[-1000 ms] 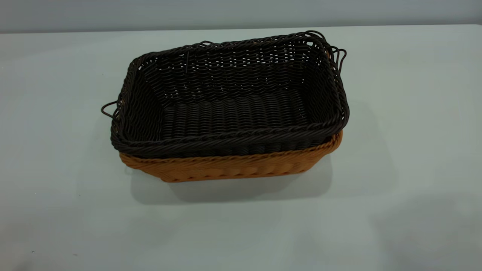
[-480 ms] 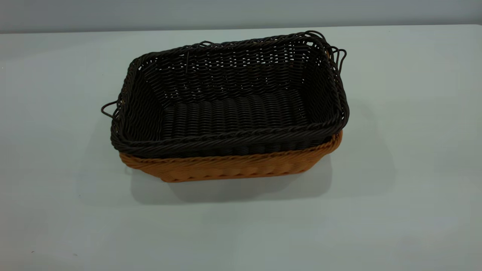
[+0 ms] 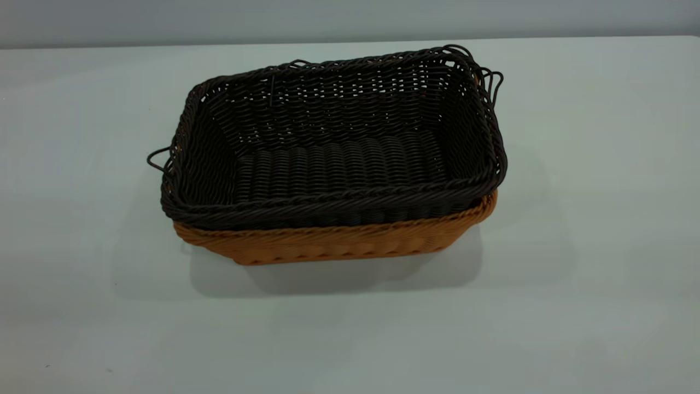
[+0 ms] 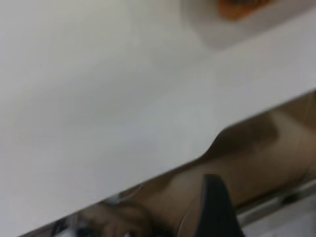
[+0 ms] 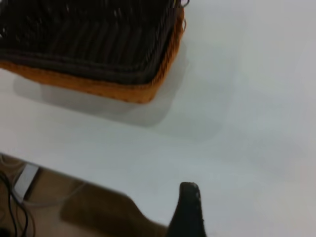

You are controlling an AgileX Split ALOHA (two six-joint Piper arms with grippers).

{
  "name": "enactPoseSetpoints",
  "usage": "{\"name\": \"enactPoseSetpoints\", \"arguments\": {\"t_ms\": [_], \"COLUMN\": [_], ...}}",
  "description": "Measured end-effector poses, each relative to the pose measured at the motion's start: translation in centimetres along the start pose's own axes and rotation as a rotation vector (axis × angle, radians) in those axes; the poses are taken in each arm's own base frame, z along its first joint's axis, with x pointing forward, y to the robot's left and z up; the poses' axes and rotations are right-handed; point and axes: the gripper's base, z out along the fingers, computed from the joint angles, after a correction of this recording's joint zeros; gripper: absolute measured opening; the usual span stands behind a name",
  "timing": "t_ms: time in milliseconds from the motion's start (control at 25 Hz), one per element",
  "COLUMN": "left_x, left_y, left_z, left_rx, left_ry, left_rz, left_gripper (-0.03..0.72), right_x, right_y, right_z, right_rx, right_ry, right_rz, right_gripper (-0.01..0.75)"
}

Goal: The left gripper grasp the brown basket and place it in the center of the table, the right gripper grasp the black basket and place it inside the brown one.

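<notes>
A black basket point(image 3: 333, 148) sits nested inside a brown basket point(image 3: 339, 243) near the centre of the exterior frame, on a white table point(image 3: 590, 230). Only the lower band of the orange-brown wicker and a sliver of its rim at the right corner show beneath the dark weave. At the left short end, a thin dark loop handle point(image 3: 156, 158) juts out toward the left of the frame; at the upper right corner, a cluster of dark loops point(image 3: 489, 82) rises above the braided rim. The pair is turned slightly, its right end lying farther back than its left. A soft shadow falls on the tabletop along the front of the baskets. Neither arm appears in the exterior frame. In the left wrist picture, a single dark finger point(image 4: 215, 210) of the left gripper pokes up at the bottom centre, past the table's edge, with an orange scrap of the brown basket at the top right; whether that claw is released or clenched cannot be told. In the right wrist picture, a dark fingertip point(image 5: 187, 210) of the right gripper stands at the bottom centre, well apart from the stacked baskets in the upper left; its state cannot be told either.
</notes>
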Motion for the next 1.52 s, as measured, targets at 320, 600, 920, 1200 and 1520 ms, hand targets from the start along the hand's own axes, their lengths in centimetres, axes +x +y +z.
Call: {"name": "enactPoseSetpoints", "arguments": {"t_ms": [320,600,920,1200,1520], "left_x": [0.4,0.5,0.8,2.3,2.7], "left_y": [-0.3,-0.3,-0.1,-0.7,-0.8], "left_z": [-0.3,-0.4,-0.6,-1.8,-2.0], "left_rx": [0.028,0.026,-0.129,-0.186,-0.191], "left_ry": [-0.047,-0.054,-0.079,-0.229,-0.258], "left_rz": [-0.023,-0.025,-0.215,-0.243,-0.240], "left_gripper": [0.449,0.449,0.449,0.449,0.449], "right_x": [0.3,0.3,0.6,1.1,1.1], "right_y": [0.0,0.0,0.0,0.3,0.3], "right_z": [-0.4,-0.4,-0.9,-1.3,-1.3], "right_rx": [-0.001,0.007,0.210,0.225,0.225], "right_ry": [-0.032,-0.033,-0.103,-0.149,-0.149], "right_rz": [-0.003,0.003,0.146,0.145,0.145], "right_gripper": [0.562,0.562,0.562,0.561,0.561]}}
